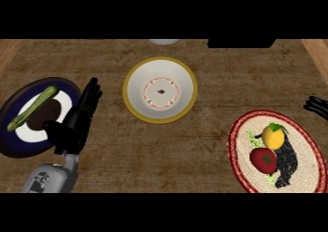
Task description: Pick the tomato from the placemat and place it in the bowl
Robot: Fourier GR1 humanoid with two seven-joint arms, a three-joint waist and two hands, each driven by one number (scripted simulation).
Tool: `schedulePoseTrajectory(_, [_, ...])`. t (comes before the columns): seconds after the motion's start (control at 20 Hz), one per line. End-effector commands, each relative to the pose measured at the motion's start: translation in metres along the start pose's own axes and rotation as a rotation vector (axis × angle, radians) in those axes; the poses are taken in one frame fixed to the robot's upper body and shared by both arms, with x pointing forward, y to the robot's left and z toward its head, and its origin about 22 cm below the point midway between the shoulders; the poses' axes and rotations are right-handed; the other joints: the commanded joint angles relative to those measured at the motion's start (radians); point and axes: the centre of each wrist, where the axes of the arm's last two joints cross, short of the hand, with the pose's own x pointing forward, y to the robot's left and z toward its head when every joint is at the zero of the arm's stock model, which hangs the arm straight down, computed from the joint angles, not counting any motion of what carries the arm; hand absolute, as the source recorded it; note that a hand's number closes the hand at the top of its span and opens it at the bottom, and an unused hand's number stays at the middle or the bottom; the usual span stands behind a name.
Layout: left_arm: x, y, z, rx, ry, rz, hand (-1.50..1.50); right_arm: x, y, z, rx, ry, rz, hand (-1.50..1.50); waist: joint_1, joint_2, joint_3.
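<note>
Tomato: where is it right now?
Head view, lower right: the tomato lies on the red-rimmed placemat, just below a yellow fruit, right of the bowl.

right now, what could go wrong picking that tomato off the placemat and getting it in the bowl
1. The tomato lies against a yellow fruit on the placemat, so closing fingers could knock the fruit away.
2. Only the right hand's fingertips show at the view's edge; its approach is hard to judge.
3. The left hand rests open between the dark plate and the bowl, close to both.
</note>
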Motion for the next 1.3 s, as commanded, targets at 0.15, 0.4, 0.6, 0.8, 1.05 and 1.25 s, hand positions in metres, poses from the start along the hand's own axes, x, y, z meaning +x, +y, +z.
schedulePoseTrajectory(0.15, [-0.010,-0.002,0.005,-0.013,-0.001,-0.006,0.00,0.005,-0.005,-0.014,0.162,0.206,0.107,-1.50,0.002,0.001,0.000])
schedulePoseTrajectory(0.4, [-0.008,0.000,-0.001,0.014,0.001,0.007,0.00,0.000,0.005,-0.021,0.252,0.306,0.120,-1.50,-0.001,0.001,0.000])
schedulePoseTrajectory(0.6, [-0.008,0.017,0.002,-0.004,0.012,0.026,0.00,-0.010,0.029,-0.045,0.301,0.341,0.161,-1.50,0.003,0.001,0.000])
schedulePoseTrajectory(0.8, [0.015,-0.015,-0.004,0.004,-0.014,0.000,0.00,-0.039,0.005,-0.030,0.311,0.333,0.090,-1.50,0.006,0.002,0.001])
schedulePoseTrajectory(1.05, [0.000,0.002,0.003,0.000,0.004,0.011,0.00,-0.048,0.010,-0.022,0.279,0.284,0.036,-1.50,0.004,0.001,0.001])
schedulePoseTrajectory(1.25, [-0.019,0.010,0.005,0.002,0.001,-0.016,0.00,-0.051,0.013,-0.005,0.267,0.257,-0.038,-1.50,-0.002,0.001,0.001])
